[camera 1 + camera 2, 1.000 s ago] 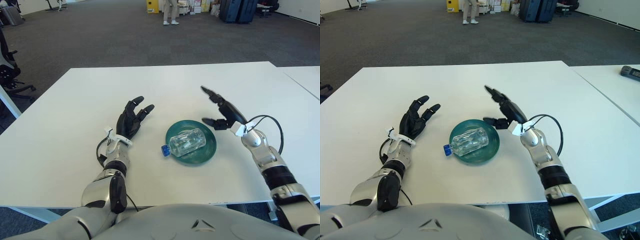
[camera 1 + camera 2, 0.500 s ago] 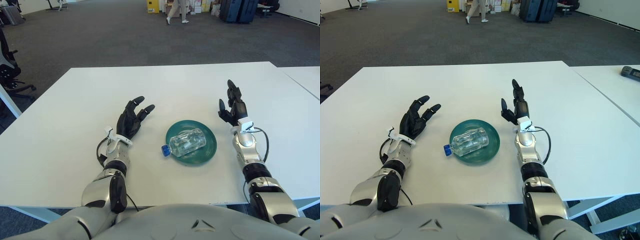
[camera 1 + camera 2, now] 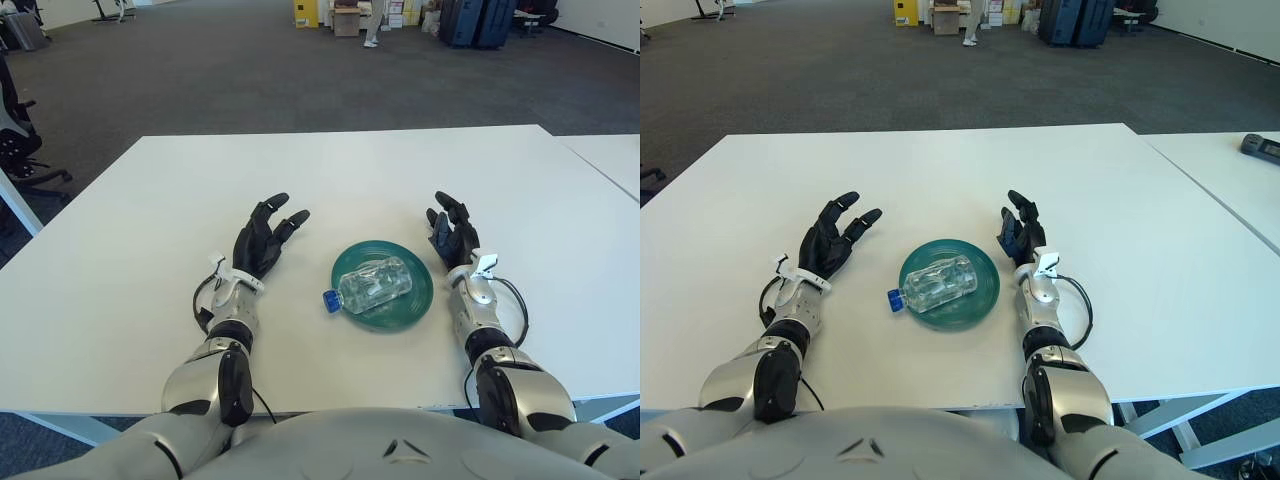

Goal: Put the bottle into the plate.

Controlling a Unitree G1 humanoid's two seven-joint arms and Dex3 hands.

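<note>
The bottle point(image 3: 374, 284) lies on its side in the green plate point(image 3: 416, 300), its blue cap poking past the rim at eight o'clock, so the placing looks done. The right hand point(image 3: 451, 238) hovers above the white tabletop point(image 3: 120, 260) at three o'clock of the plate, just beside it, fingers loosely spread and empty. The left hand point(image 3: 264, 240) lies at nine o'clock, fingers apart, idle. Nothing more seems needed beyond leaving both hands parked.
</note>
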